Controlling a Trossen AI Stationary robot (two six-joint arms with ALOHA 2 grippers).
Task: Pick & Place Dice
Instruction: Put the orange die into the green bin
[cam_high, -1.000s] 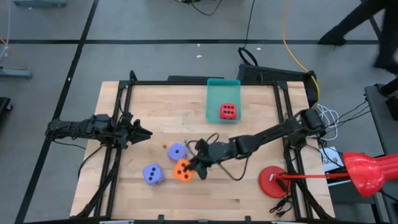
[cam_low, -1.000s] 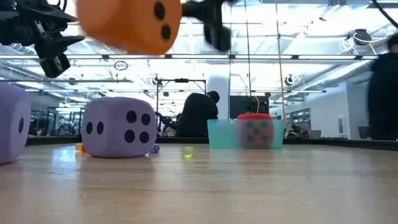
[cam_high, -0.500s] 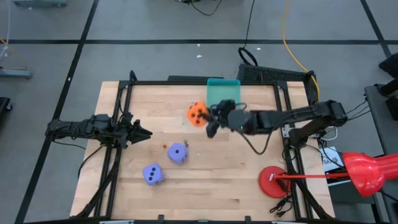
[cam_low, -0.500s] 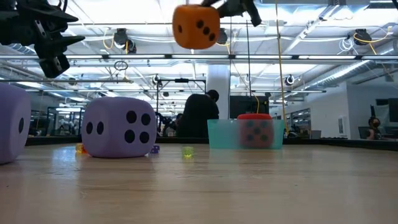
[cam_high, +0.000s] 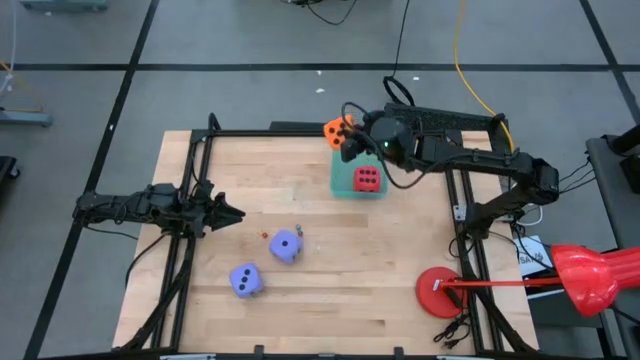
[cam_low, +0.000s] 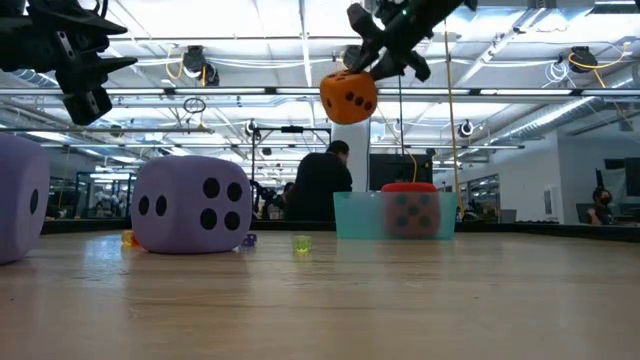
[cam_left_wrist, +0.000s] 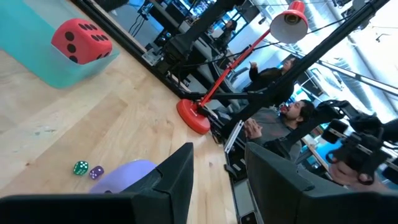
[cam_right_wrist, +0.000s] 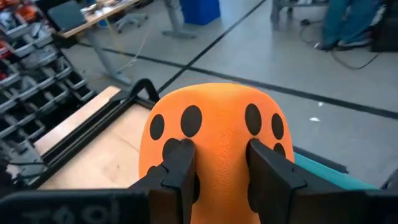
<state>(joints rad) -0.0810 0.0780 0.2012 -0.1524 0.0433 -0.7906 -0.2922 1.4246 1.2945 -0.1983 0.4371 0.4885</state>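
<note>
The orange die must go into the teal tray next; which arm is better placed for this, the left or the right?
The right. The right gripper already holds the orange die in the air at the far edge of the teal tray, where the red die lies. The left gripper waits open at the table's left side, far from the tray.

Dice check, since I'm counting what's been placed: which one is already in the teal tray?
The red die. It sits inside the teal tray; the orange die is held by the right gripper, and both purple dice lie on the table.
</note>
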